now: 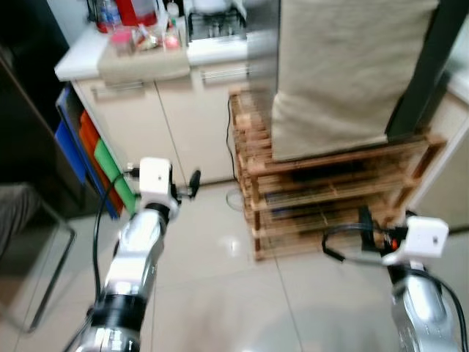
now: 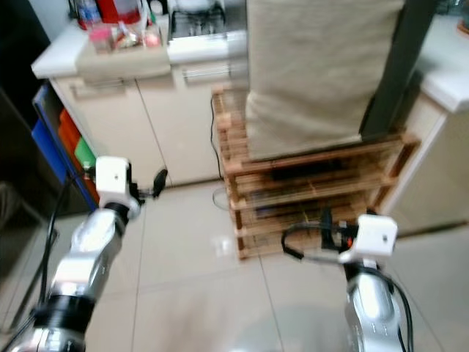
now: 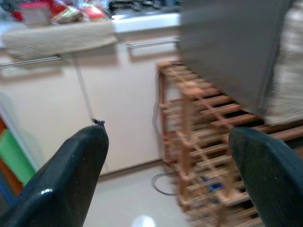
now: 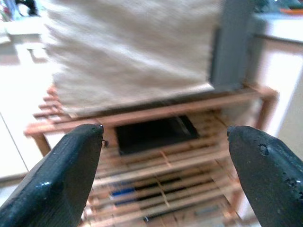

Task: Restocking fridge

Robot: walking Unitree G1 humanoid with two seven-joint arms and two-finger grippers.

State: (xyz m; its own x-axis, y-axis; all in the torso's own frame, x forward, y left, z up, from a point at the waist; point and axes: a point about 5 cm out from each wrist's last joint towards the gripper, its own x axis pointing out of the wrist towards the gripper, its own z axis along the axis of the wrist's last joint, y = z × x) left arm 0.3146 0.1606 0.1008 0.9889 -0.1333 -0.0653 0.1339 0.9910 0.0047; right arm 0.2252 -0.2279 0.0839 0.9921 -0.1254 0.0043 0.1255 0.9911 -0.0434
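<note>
1. Fridge: I think the tall grey thing [image 1: 425,66] at the back, with a beige cloth [image 1: 344,66] hanging in front of it, could be the fridge. The pictures are blurry, so I cannot be sure. It stands on top of a wooden rack [image 1: 330,198] on the floor.

2. The robot looks like it is on its way across the kitchen and not doing any stocking yet. The blur fits a walk or a turn. My guess is that the job is only at the start.

3. The left gripper [image 3: 165,175] is held up in the air in front of the robot, above the tile floor [image 1: 220,279]. Its two black fingers [image 3: 71,175] are spread wide apart. Nothing is between them and they touch nothing.

4. The right gripper [image 4: 165,175] is also up in the air, pointing at the wooden rack. Its fingers [image 4: 61,175] are spread wide too, with nothing in them.

5. Food packs and bottles [image 1: 135,26] sit on a white counter [image 1: 80,62] at the far left, above pale cupboard doors [image 1: 146,125]. They may be the things to put away.

6. Next, I think the robot has to get close to the food or the fridge, stand still, and then reach. It should mind the rack and the cable [image 1: 234,183] lying near it on the floor.
</note>
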